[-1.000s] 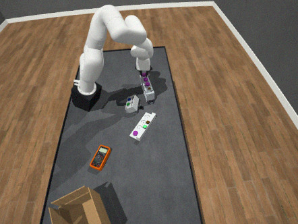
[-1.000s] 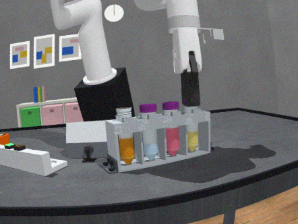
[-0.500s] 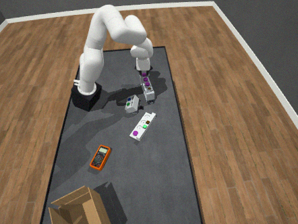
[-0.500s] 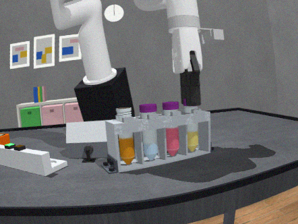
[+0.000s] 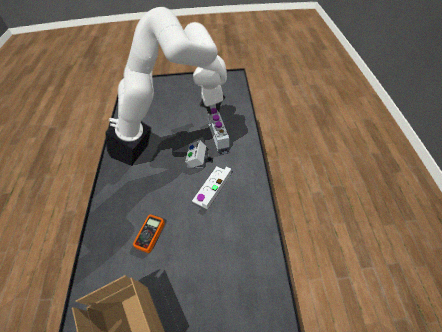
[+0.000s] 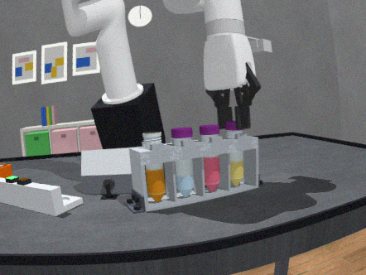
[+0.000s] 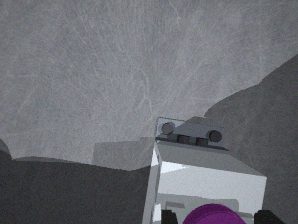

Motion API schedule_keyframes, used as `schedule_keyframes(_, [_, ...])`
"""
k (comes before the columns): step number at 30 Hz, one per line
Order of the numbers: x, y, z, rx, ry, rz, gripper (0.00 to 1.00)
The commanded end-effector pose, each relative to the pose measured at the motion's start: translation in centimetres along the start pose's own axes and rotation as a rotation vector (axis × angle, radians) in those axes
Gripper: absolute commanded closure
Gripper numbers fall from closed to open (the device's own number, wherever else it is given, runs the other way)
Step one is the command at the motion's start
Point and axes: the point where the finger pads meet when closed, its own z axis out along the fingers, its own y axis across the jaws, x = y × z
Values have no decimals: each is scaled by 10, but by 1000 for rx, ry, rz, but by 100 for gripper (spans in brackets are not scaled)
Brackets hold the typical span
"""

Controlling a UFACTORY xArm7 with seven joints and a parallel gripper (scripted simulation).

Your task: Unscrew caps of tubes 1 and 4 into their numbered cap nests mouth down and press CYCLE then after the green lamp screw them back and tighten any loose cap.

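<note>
The white tube rack holds four tubes. The yellow tube at the end farthest from the tray carries a purple cap. My gripper stands straight over this cap with a finger on each side. The fingers are slightly apart from it, so the gripper is open. The two middle tubes have purple caps. The orange tube is open at the top. One purple cap lies in an end nest of the cap tray. The green lamp is lit.
The key housing with the blue key and the green key stands between the arm base and the tray. An orange multimeter and an open cardboard box lie farther down the mat.
</note>
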Motion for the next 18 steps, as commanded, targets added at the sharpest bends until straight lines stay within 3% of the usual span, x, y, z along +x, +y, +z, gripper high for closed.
schedule_keyframes(1, [1,2,-2,21,20,-176,54])
schedule_keyframes(12, [1,2,-2,16,25,-616,54])
schedule_keyframes(18, [1,2,-2,16,25,-634,54])
